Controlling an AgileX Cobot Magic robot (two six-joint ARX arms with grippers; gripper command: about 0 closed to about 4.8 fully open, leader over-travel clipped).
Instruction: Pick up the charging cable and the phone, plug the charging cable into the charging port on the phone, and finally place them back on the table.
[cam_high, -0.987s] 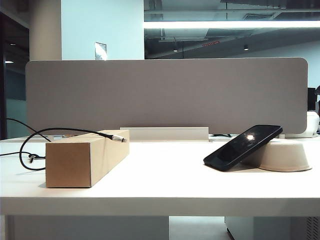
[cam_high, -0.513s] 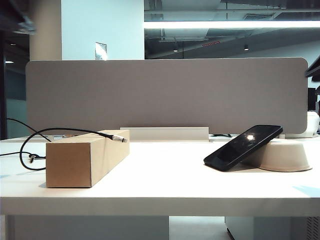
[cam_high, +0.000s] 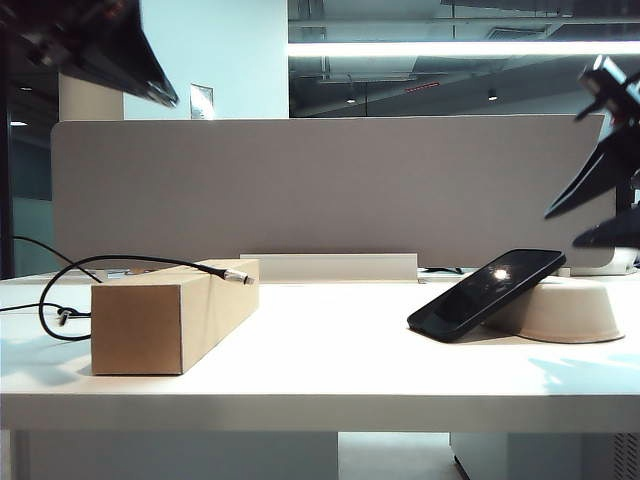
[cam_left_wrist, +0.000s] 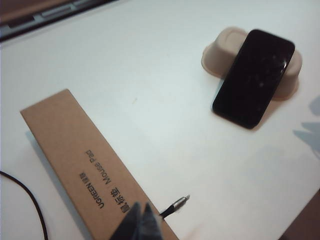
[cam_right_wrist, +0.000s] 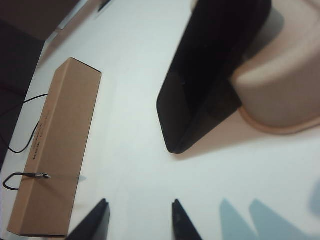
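Table (cam_high: 330, 385): white top, bearing every task item; nothing has been lifted from it, so the whole task is judged still ahead: both pick-ups, the plugging, the setting down.

Box (cam_high: 170, 318): cardboard, lying on the left part of the table, serving as rest for the cable end.

Bowl (cam_high: 570, 310): off-white, upturned on the right part of the table, propping the phone.

Phone (cam_high: 487, 292): black, tilted, upper end leaned on the bowl, lower short edge on the table; ungrasped. Charging port not made out.

Left tool (cam_left_wrist: 141, 222): seen high at the upper left of the exterior view, above the box; in its wrist view the fingers are pressed together, clenched on nothing, with the plug just beside them but apart.

Right tool (cam_right_wrist: 139, 220): seen at the right edge of the exterior view, above the bowl; fingers parted, released, nothing between them, the phone lying beyond their tips.

Cable (cam_high: 120, 262): black cord looped off the table's left, laid over the box; untouched.

Plug (cam_high: 236, 276): silvery, projecting past the box's top edge.

Change noted: a second ago no arm was in the exterior view; both have since entered from the sides. Box, bowl, phone and cable are unmoved.
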